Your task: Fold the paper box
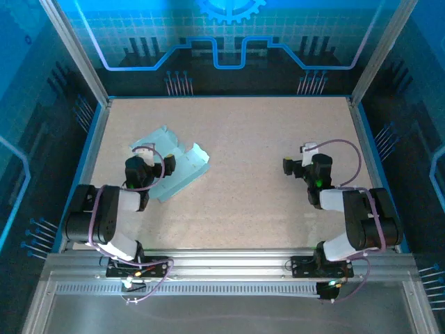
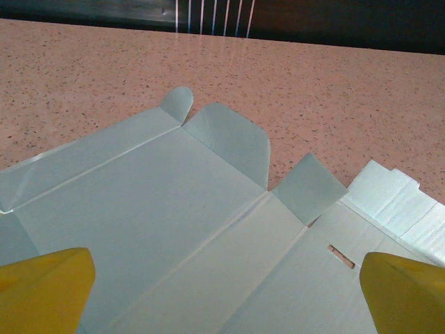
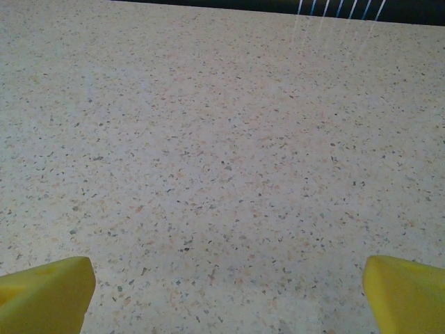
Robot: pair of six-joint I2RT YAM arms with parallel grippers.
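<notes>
1. the overhead view is showing the paper box point(image 1: 177, 167) lying opened out and mostly flat on the left half of the table point(image 1: 264, 209), with the left gripper point(image 1: 149, 161) hanging over its near-left part.
2. the same view is placing the right gripper point(image 1: 297, 158) on the right half of the table, well apart from the paper box.
3. the left wrist view is bringing out what the overhead view is blurring: the paper box point(image 2: 174, 229) is showing crease lines, rounded flaps tilting up along its far edge, a small slot near the right finger point(image 2: 403, 296) and a paler ribbed panel at the far right.
4. the right wrist view is looking at bare speckled table point(image 3: 222, 139) ahead of one yellow finger point(image 3: 42, 292) at each lower corner.
5. the left arm is folding back at the elbow near its base and reaching forward, wrist tilting down over the card; the left gripper point(image 2: 222, 292) is holding its jaws wide apart, clamping nothing.
6. the right arm is bending the same way, wrist pointing toward the table's middle; the right gripper point(image 3: 226, 296) is keeping its jaws wide apart over bare table.
</notes>
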